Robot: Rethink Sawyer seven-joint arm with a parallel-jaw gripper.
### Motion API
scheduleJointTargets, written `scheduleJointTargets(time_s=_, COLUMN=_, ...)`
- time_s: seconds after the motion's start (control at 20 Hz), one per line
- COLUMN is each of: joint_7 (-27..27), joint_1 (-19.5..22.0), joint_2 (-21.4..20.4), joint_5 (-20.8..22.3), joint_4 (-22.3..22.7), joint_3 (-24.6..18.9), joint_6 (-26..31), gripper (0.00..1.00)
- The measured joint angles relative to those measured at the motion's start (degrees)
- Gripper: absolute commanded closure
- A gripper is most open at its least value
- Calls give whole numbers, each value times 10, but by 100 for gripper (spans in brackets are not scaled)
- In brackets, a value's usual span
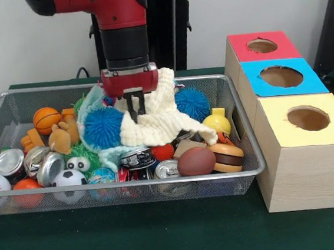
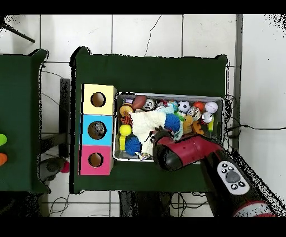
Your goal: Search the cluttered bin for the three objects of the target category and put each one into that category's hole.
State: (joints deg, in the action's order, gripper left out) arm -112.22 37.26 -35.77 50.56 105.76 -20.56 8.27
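The silver wire mesh bin (image 1: 242, 118) is piled with toys, balls and cans. It also shows in the overhead view (image 2: 167, 95). My gripper (image 1: 136, 111) reaches down into the middle of the bin. Its dark fingers stand close together, pinched on a cream knitted cloth (image 1: 161, 116) that drapes over the pile. The cloth also shows in the overhead view (image 2: 146, 124), where the arm hides the gripper. The blue-topped box's hole (image 1: 281, 77) is to the right of the bin, in the middle box; it also shows in the overhead view (image 2: 97, 130).
The red-topped box's hole (image 1: 262, 45) and the yellow-topped box's hole (image 1: 308, 118) flank the blue one. In the bin lie blue spiky balls (image 1: 103, 128), a brown football (image 1: 196, 161), a toy burger (image 1: 227, 157), cans (image 1: 9, 162), a basketball (image 1: 47, 119) and a soccer ball (image 1: 69, 180).
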Motion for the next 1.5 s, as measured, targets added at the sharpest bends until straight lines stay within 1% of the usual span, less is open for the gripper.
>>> scheduleJointTargets(time_s=0.15, joint_7=3, joint_1=44, joint_2=-25, joint_5=0, joint_4=6, joint_3=-27, joint_6=16, gripper=100)
scheduleJointTargets(time_s=0.35, joint_7=10, joint_1=89, joint_2=-46, joint_5=0, joint_4=7, joint_3=-54, joint_6=40, gripper=100)
scheduleJointTargets(time_s=0.4, joint_7=15, joint_1=118, joint_2=-57, joint_5=0, joint_4=7, joint_3=-71, joint_6=58, gripper=100)
scheduleJointTargets(time_s=0.55, joint_7=21, joint_1=144, joint_2=-64, joint_5=0, joint_4=7, joint_3=-86, joint_6=74, gripper=100)
scheduleJointTargets(time_s=0.6, joint_7=29, joint_1=162, joint_2=-68, joint_5=0, joint_4=7, joint_3=-97, joint_6=86, gripper=100)
scheduleJointTargets(time_s=0.7, joint_7=34, joint_1=171, joint_2=-70, joint_5=0, joint_4=7, joint_3=-103, joint_6=91, gripper=100)
scheduleJointTargets(time_s=0.85, joint_7=61, joint_1=201, joint_2=-76, joint_5=0, joint_4=7, joint_3=-126, joint_6=113, gripper=100)
scheduleJointTargets(time_s=1.0, joint_7=86, joint_1=220, joint_2=-80, joint_5=0, joint_4=7, joint_3=-143, joint_6=129, gripper=100)
scheduleJointTargets(time_s=1.15, joint_7=101, joint_1=228, joint_2=-84, joint_5=0, joint_4=7, joint_3=-154, joint_6=138, gripper=100)
scheduleJointTargets(time_s=1.5, joint_7=103, joint_1=228, joint_2=-86, joint_5=0, joint_4=7, joint_3=-171, joint_6=138, gripper=100)
